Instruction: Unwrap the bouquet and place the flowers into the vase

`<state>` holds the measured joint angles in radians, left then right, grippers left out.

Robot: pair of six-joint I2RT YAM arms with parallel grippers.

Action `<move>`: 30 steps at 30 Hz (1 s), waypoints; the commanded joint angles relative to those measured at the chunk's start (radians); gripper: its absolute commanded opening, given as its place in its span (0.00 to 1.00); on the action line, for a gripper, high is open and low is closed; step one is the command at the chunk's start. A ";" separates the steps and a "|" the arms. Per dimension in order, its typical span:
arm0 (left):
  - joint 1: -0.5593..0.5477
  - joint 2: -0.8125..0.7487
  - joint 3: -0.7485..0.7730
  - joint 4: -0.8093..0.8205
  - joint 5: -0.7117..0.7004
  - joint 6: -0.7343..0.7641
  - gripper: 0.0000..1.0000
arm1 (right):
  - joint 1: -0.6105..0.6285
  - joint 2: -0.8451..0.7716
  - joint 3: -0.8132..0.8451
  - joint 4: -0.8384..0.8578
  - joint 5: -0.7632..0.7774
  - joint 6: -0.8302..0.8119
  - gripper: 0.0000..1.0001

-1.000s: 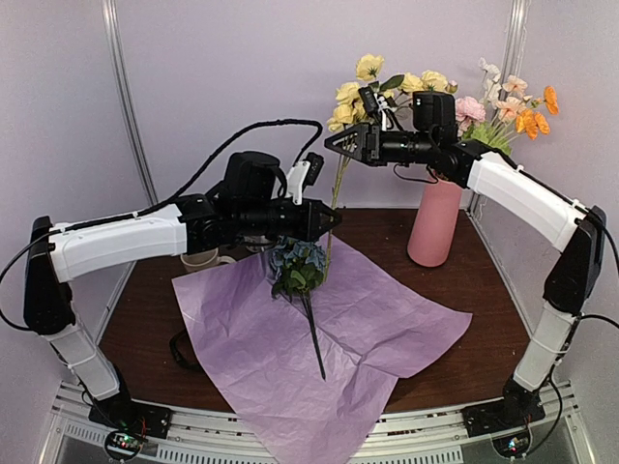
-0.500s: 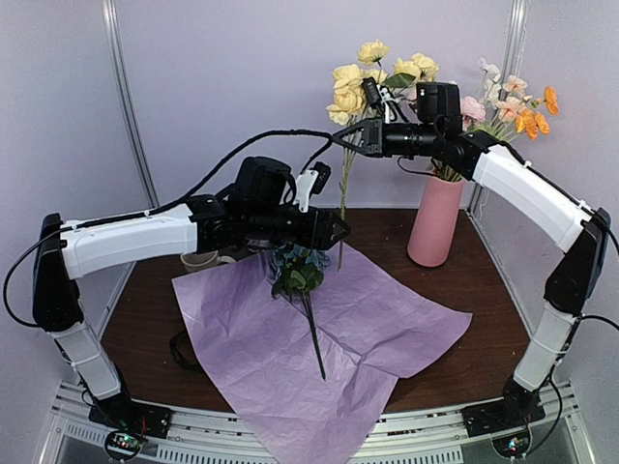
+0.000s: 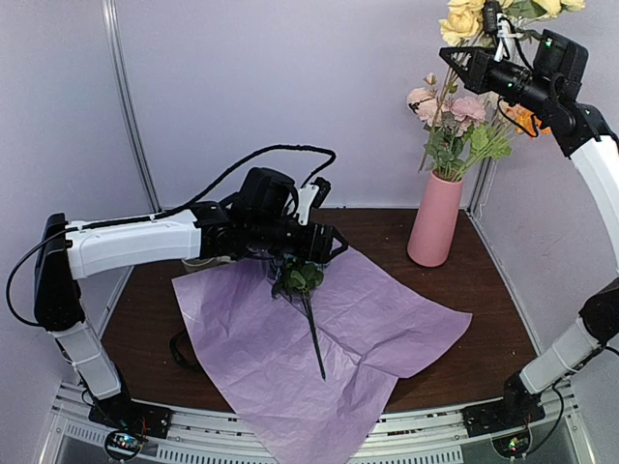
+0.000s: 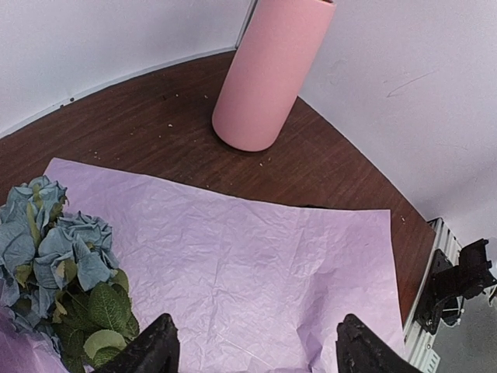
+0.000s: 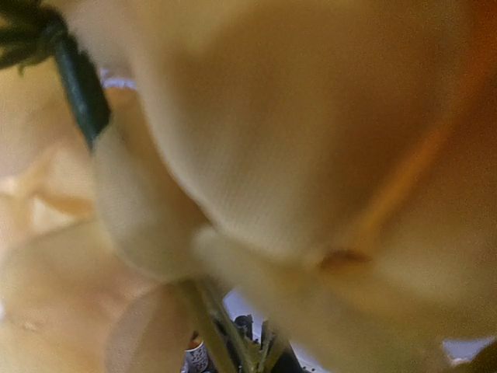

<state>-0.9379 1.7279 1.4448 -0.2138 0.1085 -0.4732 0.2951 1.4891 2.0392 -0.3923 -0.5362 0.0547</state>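
Your right claw (image 3: pixel 450 56) is raised high and clenched on the stem of the yellow flowers (image 3: pixel 462 21). Their blooms sit just above its fingers, so close that petals (image 5: pixel 256 140) and a piece of green stem (image 5: pixel 78 81) fill its wrist view in a blur. The thin stem hangs down from the jaws toward the pink vase (image 3: pixel 433 220), which stands well below the claw and already holds pink and peach flowers (image 3: pixel 466 108); you cannot tell whether the stem's end has reached the mouth. Your left claw (image 3: pixel 336 242) is released, its two fingers (image 4: pixel 151 350) spread wide with nothing between them. The blue flowers (image 4: pixel 54 249) lie just below and to one side of it, their dark stem (image 3: pixel 314 338) stretched across the open tissue paper (image 4: pixel 256 256) on the brown table (image 4: pixel 155 124). From this claw the vase (image 4: pixel 272 74) stands ahead, beyond the paper's far edge.
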 commanded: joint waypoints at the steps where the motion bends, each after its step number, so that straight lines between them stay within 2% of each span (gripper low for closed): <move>1: 0.004 0.010 -0.009 0.016 0.006 0.010 0.71 | -0.057 -0.009 0.013 -0.006 0.087 -0.080 0.00; 14: 0.004 0.009 -0.004 0.008 0.019 0.010 0.70 | -0.221 0.038 -0.094 0.127 0.128 -0.057 0.00; 24: 0.004 0.009 -0.003 -0.002 0.016 0.007 0.70 | -0.254 0.124 -0.309 0.229 0.129 -0.037 0.00; 25: 0.004 0.009 -0.003 -0.004 0.015 0.007 0.70 | -0.254 0.125 -0.340 0.238 0.131 -0.035 0.03; 26: 0.003 0.009 -0.004 -0.004 0.013 0.006 0.70 | -0.254 0.123 -0.376 0.247 0.133 -0.035 0.10; 29: 0.004 0.010 -0.004 -0.007 0.007 0.007 0.70 | -0.254 0.116 -0.461 0.249 0.137 -0.040 0.40; 30: 0.004 0.012 -0.004 -0.008 0.007 0.007 0.70 | -0.255 0.114 -0.472 0.234 0.139 -0.047 0.47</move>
<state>-0.9379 1.7279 1.4445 -0.2325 0.1158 -0.4732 0.0471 1.6199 1.6215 -0.1921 -0.4141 0.0090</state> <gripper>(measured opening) 0.698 0.357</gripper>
